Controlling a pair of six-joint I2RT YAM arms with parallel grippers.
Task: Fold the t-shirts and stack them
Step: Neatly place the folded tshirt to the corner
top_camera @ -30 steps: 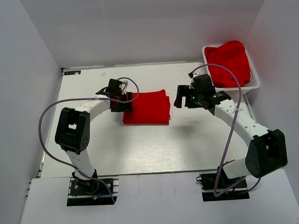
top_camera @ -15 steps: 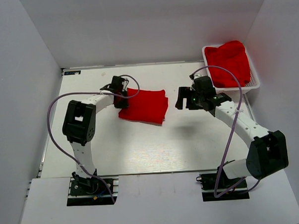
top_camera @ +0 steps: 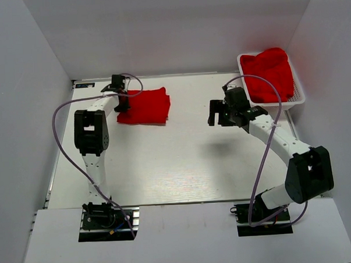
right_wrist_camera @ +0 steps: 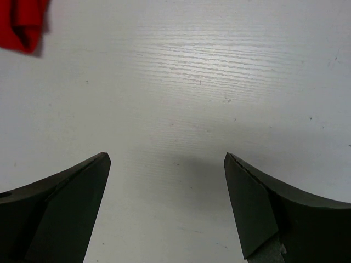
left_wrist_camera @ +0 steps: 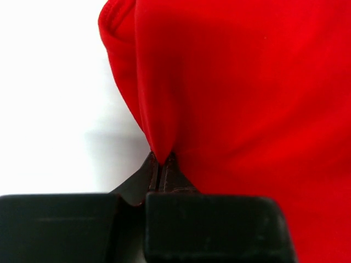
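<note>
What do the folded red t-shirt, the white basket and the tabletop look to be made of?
The folded red t-shirt: soft matte knit fabric, probably cotton; it creases and drapes into rounded folds. The white basket: likely plastic; thin, evenly perforated mesh walls. The tabletop: white-painted or laminated board; faint wood-like grain lines, slight sheen.

Bright, even light from overhead fills the top view. The white tabletop (top_camera: 165,167) and walls (top_camera: 171,32) come close to washing out, and only a faint, soft shadow lies under the right arm (top_camera: 275,136). In the left wrist view the tabletop is blown to pure white, the red t-shirt (left_wrist_camera: 247,109) is oversaturated and soft, and the left gripper (left_wrist_camera: 159,170) is a dark blur. In the right wrist view the tabletop grain is sharp, while the right gripper (right_wrist_camera: 166,159) is dark and soft-edged.
</note>
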